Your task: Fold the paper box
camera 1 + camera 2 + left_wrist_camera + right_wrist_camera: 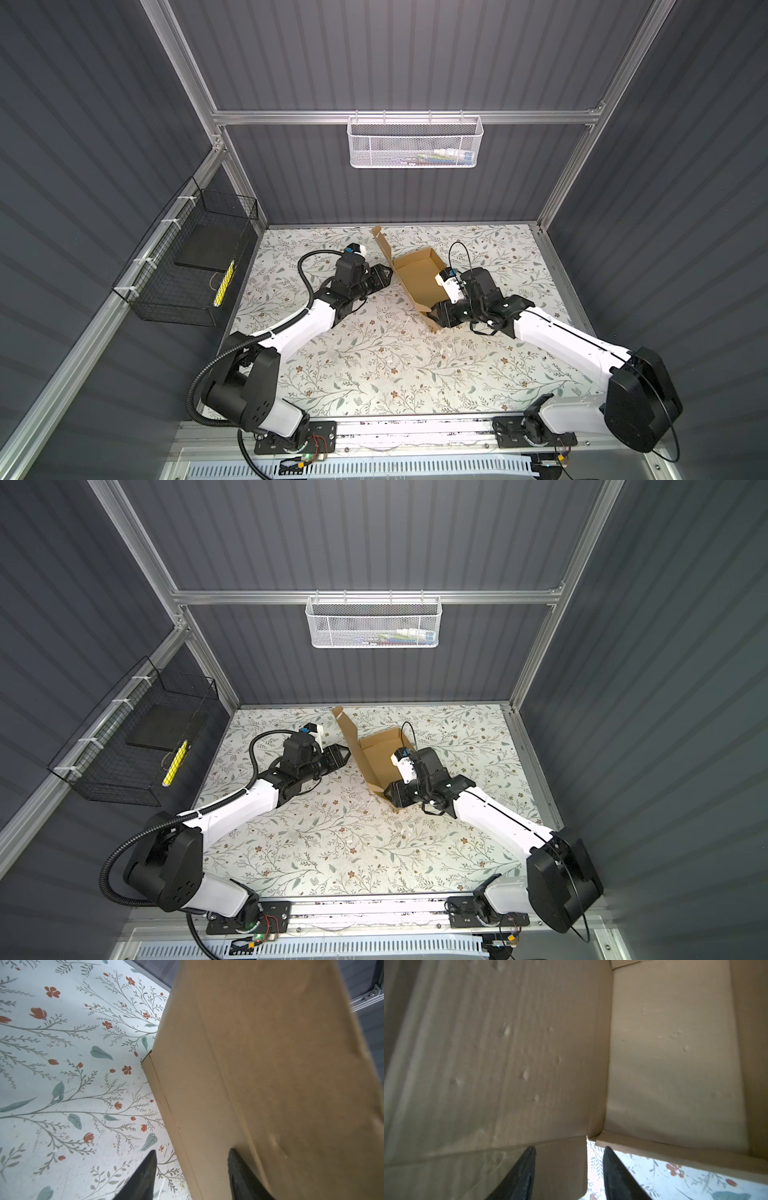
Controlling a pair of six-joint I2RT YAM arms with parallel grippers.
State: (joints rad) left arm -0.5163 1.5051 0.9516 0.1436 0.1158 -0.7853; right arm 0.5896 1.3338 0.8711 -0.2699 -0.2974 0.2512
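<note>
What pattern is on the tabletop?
The tabletop is pale with leafy branches and red flowers; clearest in left wrist view.

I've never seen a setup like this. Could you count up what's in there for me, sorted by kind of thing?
Cardboard box: 1
Wire baskets: 2 (black basket, white basket)
Robot arms: 2 (left arm, right arm)
Total: 5
</note>
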